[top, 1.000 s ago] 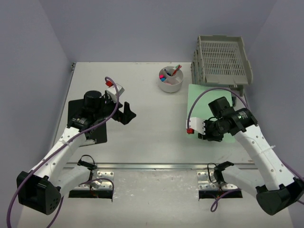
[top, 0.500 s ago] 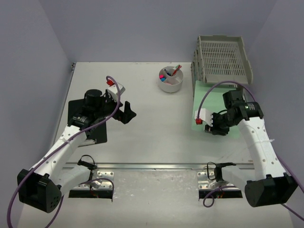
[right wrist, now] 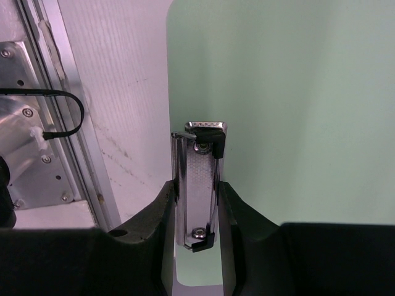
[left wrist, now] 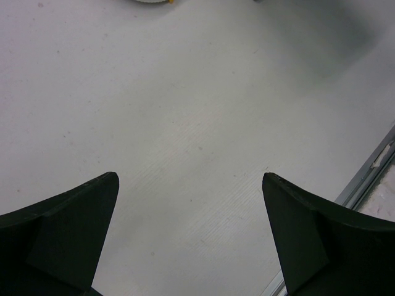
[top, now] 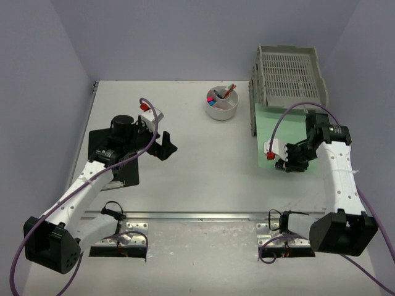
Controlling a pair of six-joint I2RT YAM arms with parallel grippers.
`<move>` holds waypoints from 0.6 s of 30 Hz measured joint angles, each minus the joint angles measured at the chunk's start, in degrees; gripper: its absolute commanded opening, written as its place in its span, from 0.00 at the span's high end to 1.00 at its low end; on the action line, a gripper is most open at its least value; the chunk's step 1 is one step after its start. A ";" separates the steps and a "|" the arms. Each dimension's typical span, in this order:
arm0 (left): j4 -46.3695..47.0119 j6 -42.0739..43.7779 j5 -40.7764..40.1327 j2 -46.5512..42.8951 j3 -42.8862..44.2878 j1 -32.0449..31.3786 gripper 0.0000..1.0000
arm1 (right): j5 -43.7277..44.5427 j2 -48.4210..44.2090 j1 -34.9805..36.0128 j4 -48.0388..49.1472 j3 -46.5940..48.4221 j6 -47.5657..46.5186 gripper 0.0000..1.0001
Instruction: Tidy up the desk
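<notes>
**A:** Where is the desk, and what does it look like?

**B:** The desk (top: 197, 176) is a flat white tabletop that fills the middle of the overhead view. Lilac walls (top: 55, 61) close it in at the left, top and right. A metal rail (top: 197, 216) runs across the lower part of the frame.

**A:** What lies on it?

**B:** A black mat (top: 97, 140) lies at left centre, partly under the left arm. A white bowl (top: 221, 111) with small coloured items sits at upper centre. Grey trays (top: 289, 74) are stacked at upper right. A pale green sheet (top: 265, 126) lies just below them, reaching up to their base.

**A:** How does the left gripper stand?

**B:** The left gripper (top: 165, 147) is left of centre, near the mat's right edge. In its own wrist view, the left gripper (left wrist: 190, 179) has two black fingers standing wide apart. White desk (left wrist: 185, 92) shows between them, and the rail (left wrist: 370, 172) crosses the lower right corner.

**A:** And the right one?

**B:** The right gripper (top: 289, 163) is at right centre in the overhead view, over the sheet's left part. In its wrist view, the right gripper (right wrist: 197, 192) has its jaws clamped on a narrow silver bar (right wrist: 200, 157) with black end caps. The bar stands upright in the middle of the frame. The green sheet (right wrist: 296, 92) fills the right and top of that view. The white desk (right wrist: 117, 92) and the rail (right wrist: 65, 123) run down the left. Whether the bar touches the sheet cannot be told.
</notes>
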 measured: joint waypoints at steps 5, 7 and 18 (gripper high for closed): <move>0.00 0.08 0.00 0.09 0.01 0.00 0.00 | 0.87 0.64 -0.63 -0.21 0.22 -3.08 1.00; -0.02 0.13 0.00 0.15 0.00 0.00 0.00 | 1.32 0.63 -0.74 -0.20 0.25 -3.82 1.00; -0.02 0.20 0.00 0.74 0.02 0.00 0.00 | 2.49 -0.35 -2.13 -0.07 0.25 -5.29 1.00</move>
